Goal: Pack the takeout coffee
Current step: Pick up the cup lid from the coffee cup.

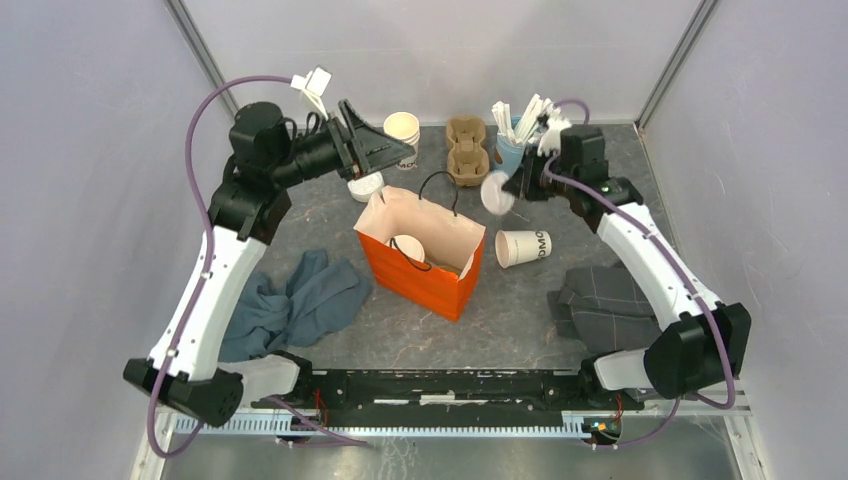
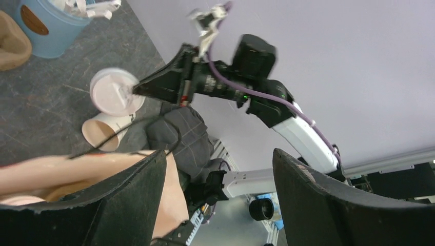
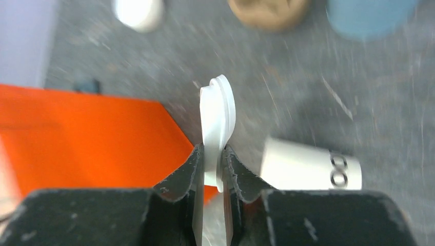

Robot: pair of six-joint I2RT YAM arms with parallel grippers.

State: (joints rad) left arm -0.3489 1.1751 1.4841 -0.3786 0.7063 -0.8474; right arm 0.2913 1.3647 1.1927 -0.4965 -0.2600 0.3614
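Observation:
An orange paper bag (image 1: 425, 275) stands open at the table's middle, with one lidded cream cup (image 1: 408, 247) inside it. A second cream cup (image 1: 522, 247) lies on its side, lidless, right of the bag; it also shows in the right wrist view (image 3: 308, 166). My right gripper (image 1: 512, 185) is shut on a white sip lid (image 1: 496, 192), held on edge above the table between the bag and that cup; the right wrist view shows the lid (image 3: 218, 118) pinched between the fingers. My left gripper (image 1: 395, 150) is open and empty, high behind the bag.
A stack of loose white lids (image 1: 365, 185) and a stack of lidless cups (image 1: 402, 127) sit behind the bag. A cardboard cup carrier (image 1: 466, 150) and a blue tub of stirrers (image 1: 515, 140) stand at the back. Cloths lie front left (image 1: 300, 300) and front right (image 1: 600, 305).

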